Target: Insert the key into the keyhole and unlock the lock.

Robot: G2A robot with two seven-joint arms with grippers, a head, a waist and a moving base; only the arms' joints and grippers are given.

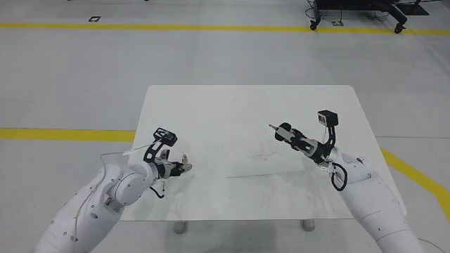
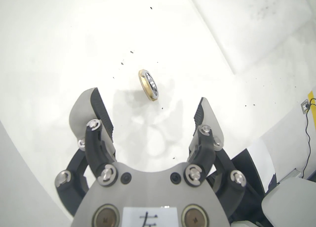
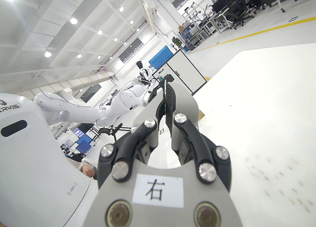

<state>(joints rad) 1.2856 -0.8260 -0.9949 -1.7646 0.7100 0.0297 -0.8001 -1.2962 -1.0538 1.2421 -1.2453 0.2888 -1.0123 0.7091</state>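
From above, the white table [image 1: 232,105] has an arm over each near corner. The left gripper [image 1: 184,166] sits low by the near-left edge. The right gripper [image 1: 279,129] is raised over the right half and points toward the table's middle. A thin sliver pokes from its tip, which looks like the key [image 1: 271,126], though it is too small here to be sure. In the left wrist view the left gripper's fingers [image 2: 102,114] are spread wide with nothing between them. The lock [image 2: 148,85], a small brass body with a chrome face, lies tilted on the table just beyond the fingertips and touches neither one. In the right wrist view the right gripper's ribbed pads are pressed together on a thin flat blade, seen edge-on, that sticks out past the tips above the table.
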